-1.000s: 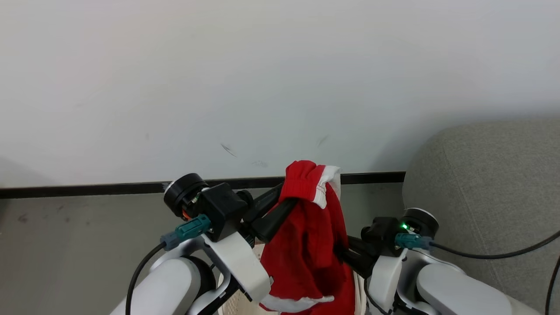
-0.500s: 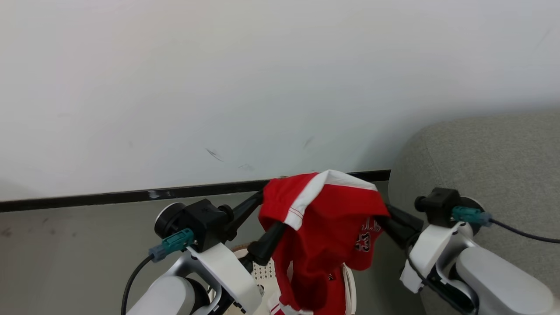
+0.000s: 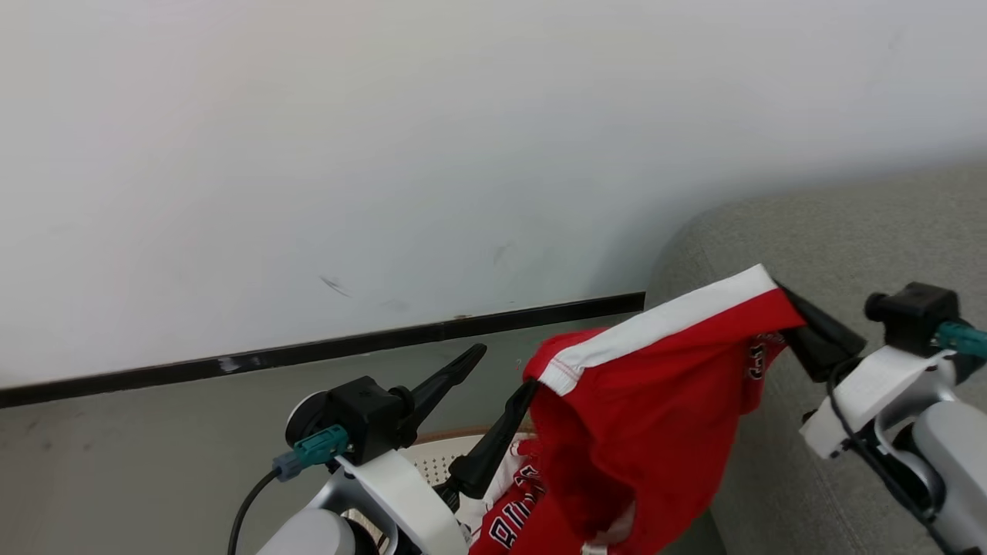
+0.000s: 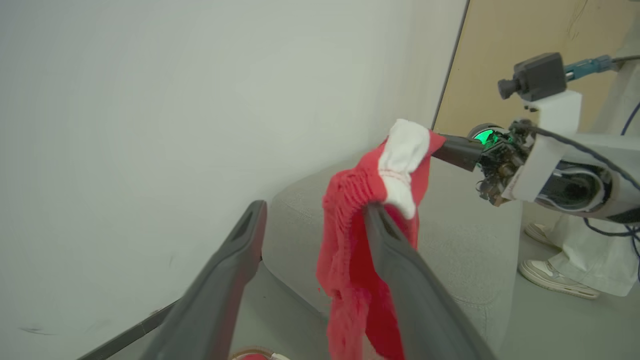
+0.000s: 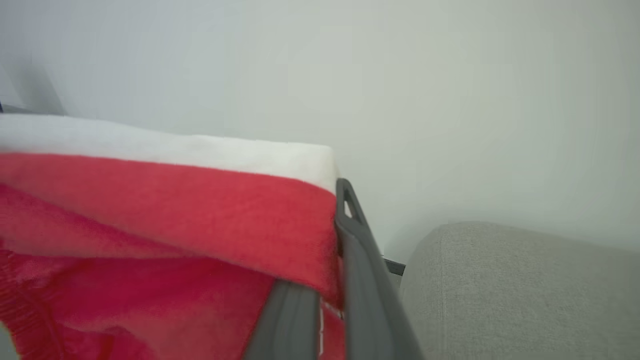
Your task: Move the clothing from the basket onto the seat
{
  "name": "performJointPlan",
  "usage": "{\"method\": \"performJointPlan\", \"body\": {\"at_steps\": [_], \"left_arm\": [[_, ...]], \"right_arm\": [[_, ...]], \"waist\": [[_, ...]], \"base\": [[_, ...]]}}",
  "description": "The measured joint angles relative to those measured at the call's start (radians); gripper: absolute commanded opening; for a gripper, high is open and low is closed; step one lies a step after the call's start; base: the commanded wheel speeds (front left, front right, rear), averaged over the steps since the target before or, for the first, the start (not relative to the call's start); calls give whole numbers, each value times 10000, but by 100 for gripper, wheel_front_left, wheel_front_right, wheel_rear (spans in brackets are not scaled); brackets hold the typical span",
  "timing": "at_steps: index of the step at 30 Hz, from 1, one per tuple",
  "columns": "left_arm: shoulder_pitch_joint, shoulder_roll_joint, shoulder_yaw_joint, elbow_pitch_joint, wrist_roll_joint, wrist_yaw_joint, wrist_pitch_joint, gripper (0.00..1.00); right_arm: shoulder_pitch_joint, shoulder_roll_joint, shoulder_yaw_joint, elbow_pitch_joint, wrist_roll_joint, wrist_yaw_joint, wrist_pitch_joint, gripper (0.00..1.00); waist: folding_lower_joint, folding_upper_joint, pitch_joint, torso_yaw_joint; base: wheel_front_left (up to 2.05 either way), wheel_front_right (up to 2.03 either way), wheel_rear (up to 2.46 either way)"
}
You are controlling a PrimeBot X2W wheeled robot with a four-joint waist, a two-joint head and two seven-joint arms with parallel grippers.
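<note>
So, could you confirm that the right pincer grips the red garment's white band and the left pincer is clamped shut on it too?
Not quite: the left pincer is open, the red garment only hooked over one finger, as the left wrist view shows. The right pincer does grip the white band.

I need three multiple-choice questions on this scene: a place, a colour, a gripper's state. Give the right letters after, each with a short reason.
1. On which side of the robot stands the grey sofa?
A. its left
B. its right
C. behind it

2. What colour is the band on the top edge of the held-up red garment?
A. black
B. yellow
C. white

3. How is the left gripper?
A. open, cloth hung over one finger
B. shut on the cloth
C. shut on nothing

1 B: it lies at the head view's right.
2 C: the band shows white.
3 A: the left wrist view shows its fingers spread.
</note>
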Motion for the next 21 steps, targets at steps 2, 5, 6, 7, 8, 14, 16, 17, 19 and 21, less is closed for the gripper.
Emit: {"method": "performJointPlan", "body": {"at_steps": [2, 5, 6, 7, 8, 14, 16, 17, 19, 21], "left_arm": [[1, -10, -48, 36, 0, -10, -61, 100], [1, -48, -190, 79, 0, -48, -148, 100], [1, -67, -244, 107, 0, -88, -182, 100], [1, -105, -301, 136, 0, -90, -238, 100], [2, -142, -347, 174, 0, -98, -257, 100], [3, -257, -660, 347, 0, -180, -456, 100], [3, -278, -727, 362, 2, -186, -489, 100], [2, -282, -763, 376, 2, -188, -500, 100], [2, -313, -872, 414, 0, -190, -583, 100], [2, -334, -970, 483, -2, -192, -633, 100]], "right_arm": [[70, -173, -497, -56, -19, 0, -2, 0], [369, -462, -1185, -217, -136, 0, -12, 0], [474, -527, -1360, -272, -186, 0, -12, 0], [613, -591, -1549, -324, -236, 0, -12, 0], [704, -625, -1676, -332, -272, 0, -12, 0], [1459, -700, -2602, -581, -362, 0, -12, 0], [1663, -696, -2867, -692, -420, 0, -12, 0], [1727, -694, -2936, -729, -420, 0, -12, 0], [1927, -679, -3139, -903, -439, 0, -12, 0], [2087, -663, -3241, -1030, -474, 0, -13, 0]], "waist": [[0, 0, 0, -138], [0, 0, 4, -353], [0, 0, 5, -427], [-1, 0, 7, -502], [0, 0, 10, -577], [-1, 0, 36, -1042], [0, 0, 49, -1200], [-1, 0, 58, -1278], [0, 0, 75, -1437], [0, 0, 93, -1596]], "base": [[0, 0, 0], [0, 0, 0], [0, 0, 0], [0, 0, 0], [0, 0, 0], [0, 0, 0], [0, 0, 0], [0, 0, 0], [0, 0, 0], [0, 0, 0]]}}
